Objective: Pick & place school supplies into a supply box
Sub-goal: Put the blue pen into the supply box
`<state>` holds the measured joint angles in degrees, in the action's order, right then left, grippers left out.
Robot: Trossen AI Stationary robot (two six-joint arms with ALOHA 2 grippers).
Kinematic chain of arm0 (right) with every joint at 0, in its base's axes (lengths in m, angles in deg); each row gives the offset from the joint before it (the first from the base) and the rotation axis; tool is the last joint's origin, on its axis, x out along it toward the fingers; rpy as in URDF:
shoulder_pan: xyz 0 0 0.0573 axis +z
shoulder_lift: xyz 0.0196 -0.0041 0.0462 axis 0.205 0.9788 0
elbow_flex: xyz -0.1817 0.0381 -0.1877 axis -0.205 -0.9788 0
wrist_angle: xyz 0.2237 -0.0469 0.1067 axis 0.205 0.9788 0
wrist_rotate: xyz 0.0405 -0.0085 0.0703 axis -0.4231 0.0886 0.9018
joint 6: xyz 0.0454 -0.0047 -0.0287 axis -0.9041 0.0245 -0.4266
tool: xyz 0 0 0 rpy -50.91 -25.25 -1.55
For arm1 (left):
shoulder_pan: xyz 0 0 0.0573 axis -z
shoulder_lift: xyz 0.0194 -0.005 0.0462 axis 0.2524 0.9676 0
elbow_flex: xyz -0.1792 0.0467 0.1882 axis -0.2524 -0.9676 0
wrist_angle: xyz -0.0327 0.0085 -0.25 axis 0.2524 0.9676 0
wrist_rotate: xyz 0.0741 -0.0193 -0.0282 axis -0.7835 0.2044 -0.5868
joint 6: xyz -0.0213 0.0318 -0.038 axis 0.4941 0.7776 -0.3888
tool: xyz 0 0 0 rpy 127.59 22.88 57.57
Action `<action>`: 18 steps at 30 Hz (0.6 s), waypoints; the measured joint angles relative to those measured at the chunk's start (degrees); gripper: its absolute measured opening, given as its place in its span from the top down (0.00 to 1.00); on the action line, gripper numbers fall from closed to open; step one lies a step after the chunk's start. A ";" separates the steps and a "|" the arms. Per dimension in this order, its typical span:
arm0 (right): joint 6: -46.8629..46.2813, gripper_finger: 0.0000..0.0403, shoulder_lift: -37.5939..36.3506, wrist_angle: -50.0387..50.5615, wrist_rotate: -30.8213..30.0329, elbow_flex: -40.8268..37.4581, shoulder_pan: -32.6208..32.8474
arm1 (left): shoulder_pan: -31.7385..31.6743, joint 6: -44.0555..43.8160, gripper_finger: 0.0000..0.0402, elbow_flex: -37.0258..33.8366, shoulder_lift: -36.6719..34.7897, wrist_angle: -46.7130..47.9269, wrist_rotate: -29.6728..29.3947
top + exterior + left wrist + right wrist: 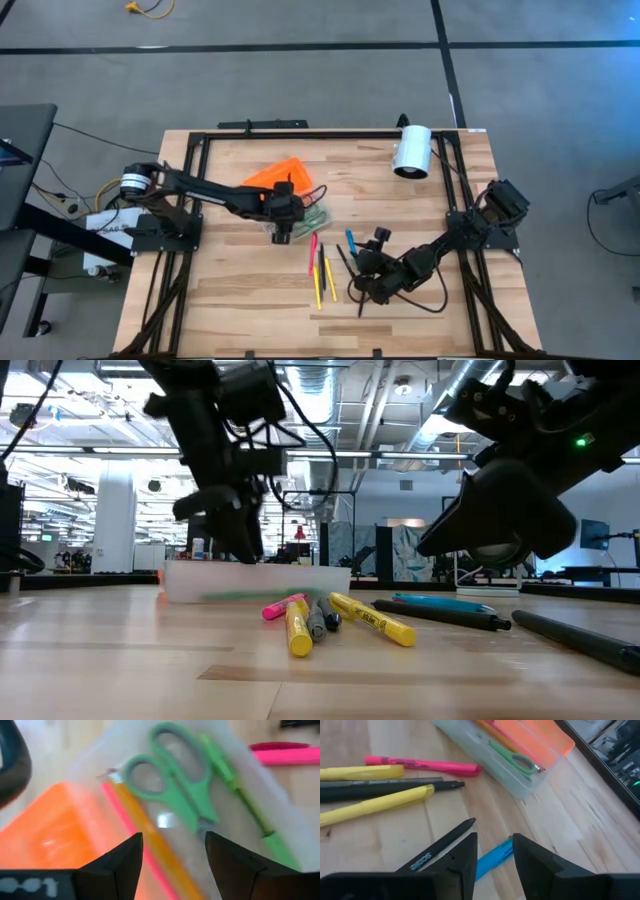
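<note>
The supply box's clear base lies mid-table, with its orange lid open on the far side. Inside it are green-handled scissors, a green pen and a pink pencil beside an orange one. My left gripper hangs open just above the box, fingers pointing steeply down, nothing between them. Pink, yellow and black pens lie loose on the table. My right gripper stands open low over a blue pen and a black pen.
A white cylinder lies at the table's far right. A dark metal frame runs along the table's edges. Bare wood lies along the near edge and at the near left.
</note>
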<state>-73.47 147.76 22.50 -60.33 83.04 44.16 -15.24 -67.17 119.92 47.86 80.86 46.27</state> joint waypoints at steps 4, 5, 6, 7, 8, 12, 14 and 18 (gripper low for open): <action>-0.11 0.71 0.00 -0.09 1.65 -0.02 -1.77 | 0.03 -0.59 0.49 -0.12 -6.09 5.96 -3.33; -0.10 0.71 0.00 -0.09 2.28 -0.02 -2.19 | 0.20 -0.98 0.49 -0.46 -8.18 6.38 -3.41; -0.07 0.71 0.00 -0.14 2.84 -0.02 -2.58 | 0.47 -1.39 0.49 -1.16 -10.78 6.45 -3.43; -0.04 0.71 0.00 -0.15 2.95 -0.03 -2.89 | 0.94 -1.76 0.49 -2.25 -13.64 6.58 -3.45; -0.04 0.71 0.00 -0.16 2.95 -0.04 -3.12 | 1.48 -2.31 0.49 -3.43 -16.42 6.45 -3.43; -0.02 0.71 0.00 -0.42 3.05 -0.18 -3.23 | 4.66 -5.86 0.49 -11.08 -29.95 4.56 -4.02; -0.03 0.71 0.00 -0.25 3.30 -0.35 -3.32 | 7.09 -8.18 0.49 -16.76 -37.61 1.62 -5.38; -1.91 0.71 -0.02 0.18 8.46 -0.33 -4.98 | 13.31 -12.59 0.49 -28.07 -51.97 -5.85 -8.32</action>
<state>-75.38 147.74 22.68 -51.87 82.71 39.18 -1.93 -79.77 91.84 -4.11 75.02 37.95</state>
